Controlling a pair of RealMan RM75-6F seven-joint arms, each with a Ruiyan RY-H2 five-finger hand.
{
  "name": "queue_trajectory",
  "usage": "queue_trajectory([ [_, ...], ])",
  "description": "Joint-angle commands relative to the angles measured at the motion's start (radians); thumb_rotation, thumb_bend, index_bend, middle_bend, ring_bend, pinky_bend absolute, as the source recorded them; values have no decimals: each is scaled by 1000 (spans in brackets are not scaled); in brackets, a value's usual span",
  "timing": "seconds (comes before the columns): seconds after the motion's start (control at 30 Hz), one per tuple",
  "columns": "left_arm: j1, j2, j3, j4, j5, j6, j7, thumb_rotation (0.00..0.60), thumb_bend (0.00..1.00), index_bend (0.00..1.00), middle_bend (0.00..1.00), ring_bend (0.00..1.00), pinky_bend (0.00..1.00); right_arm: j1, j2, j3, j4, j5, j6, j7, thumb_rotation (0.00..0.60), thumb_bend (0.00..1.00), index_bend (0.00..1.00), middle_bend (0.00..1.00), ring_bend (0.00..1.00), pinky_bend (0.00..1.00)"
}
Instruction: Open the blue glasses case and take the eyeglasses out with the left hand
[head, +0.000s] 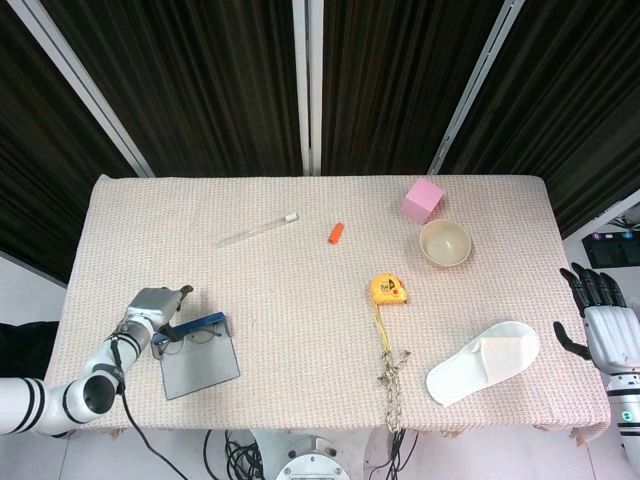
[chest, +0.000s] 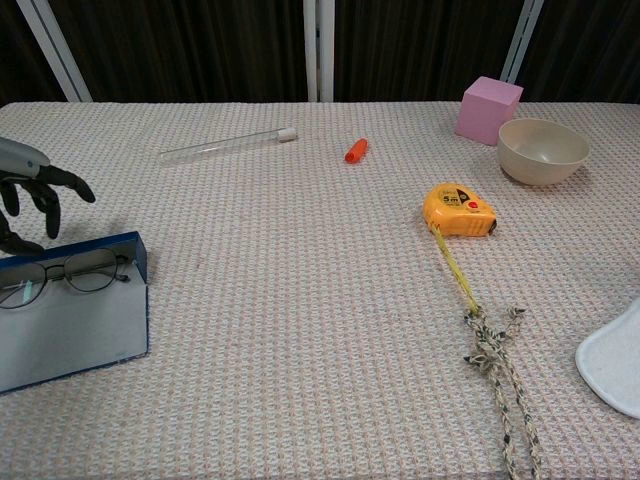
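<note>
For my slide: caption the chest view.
Robot hand hovers behind open blue case holding glasses.

The blue glasses case lies open at the table's near-left, eyeglasses inside.

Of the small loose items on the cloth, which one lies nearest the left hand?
The eyeglasses, lying in the open blue glasses case just below the left hand; the test tube, orange cap and tape measure lie much farther away.

The cloth-covered desk carried an open blue glasses case, glass test tube, orange cap, pink cube, beige bowl, yellow tape measure, knotted rope and white slipper.
</note>
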Motion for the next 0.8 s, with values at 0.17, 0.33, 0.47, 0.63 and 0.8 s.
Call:
queue_trajectory([
  [0.17, 86, -46, -20, -18, 102, 164, -34, 498, 210, 162, 88, 62, 212, 2, -1, -1, 1, -1, -2, -1, 600, 332, 0, 0, 0, 0],
  [0.33, 104, -70, -20, 2, 100, 161, -30, 500, 234, 214, 88, 62, 210, 1, -1, -1, 3, 2, -3, 2, 600, 331, 0, 0, 0, 0],
  [0.47, 122, -81, -28, 12, 111, 138, -51, 495, 249, 243, 88, 62, 210, 1, -2, -1, 5, 3, -4, 3, 600, 332, 0, 0, 0, 0],
  [0.63, 144, -98, -34, 37, 134, 139, -62, 495, 284, 277, 88, 62, 209, 1, -2, 0, 6, 5, -6, 5, 600, 332, 0, 0, 0, 0],
  [0.8, 156, -111, -35, 48, 135, 142, -56, 495, 305, 321, 89, 62, 210, 1, -1, -1, 8, 5, -7, 7, 600, 332, 0, 0, 0, 0],
])
